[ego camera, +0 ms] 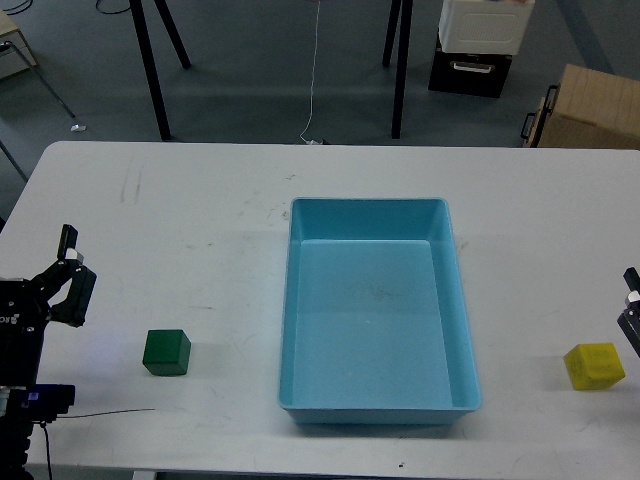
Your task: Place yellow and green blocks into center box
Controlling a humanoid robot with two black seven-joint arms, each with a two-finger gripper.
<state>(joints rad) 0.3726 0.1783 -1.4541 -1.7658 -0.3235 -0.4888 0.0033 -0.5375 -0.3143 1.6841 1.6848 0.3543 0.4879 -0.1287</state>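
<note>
The dark green block (166, 352) sits on the white table at the front left. To its left, at the view's edge, my left gripper (72, 268) stands open and empty. The bright yellow block (594, 365) rests at the front right, just below and left of my right gripper (631, 312), which barely enters at the right edge; its fingers cannot be told apart. Between the two blocks lies the center box (370, 204), a large light-blue tray with nothing inside it.
Beyond the table's far edge are a brown cardboard box (590, 112), a white bin (487, 24) stacked on a black bin (470, 72), and black stand legs (150, 70). A thin black cable (100, 412) lies near the front left edge.
</note>
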